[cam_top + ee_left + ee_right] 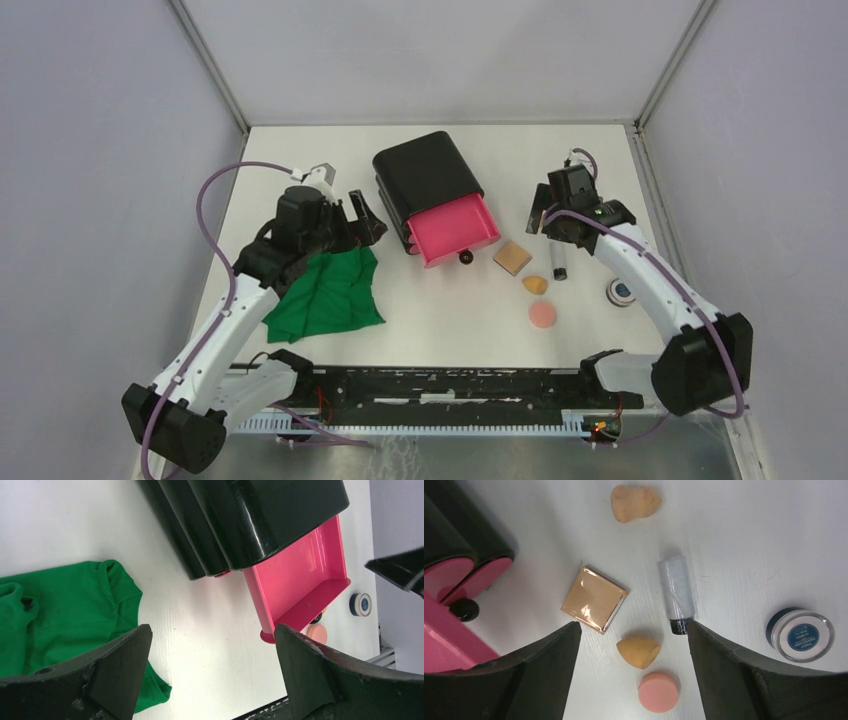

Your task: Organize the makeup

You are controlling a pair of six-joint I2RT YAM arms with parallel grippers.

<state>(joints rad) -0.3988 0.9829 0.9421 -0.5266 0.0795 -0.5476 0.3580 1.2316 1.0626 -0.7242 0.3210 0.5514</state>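
Note:
The makeup lies loose on the white table to the right of the open pink drawer [458, 230]. There is a tan square pad [593, 599], a grey-black tube [676, 594], an orange sponge [639, 651], a pink round puff [657, 692] and a white-rimmed compact [801, 635]. A second orange sponge [634, 502] lies farther off. My right gripper [633, 630] hangs open above these items, holding nothing. My left gripper [212, 630] is open over bare table between the green cloth [65, 610] and the drawer [300, 580]. The drawer looks empty.
The black box [425, 175] holding the pink drawers stands at the table's middle back. The green cloth [325, 295] lies crumpled under the left arm. Grey walls close in the table on three sides. A black rail [450, 385] runs along the near edge.

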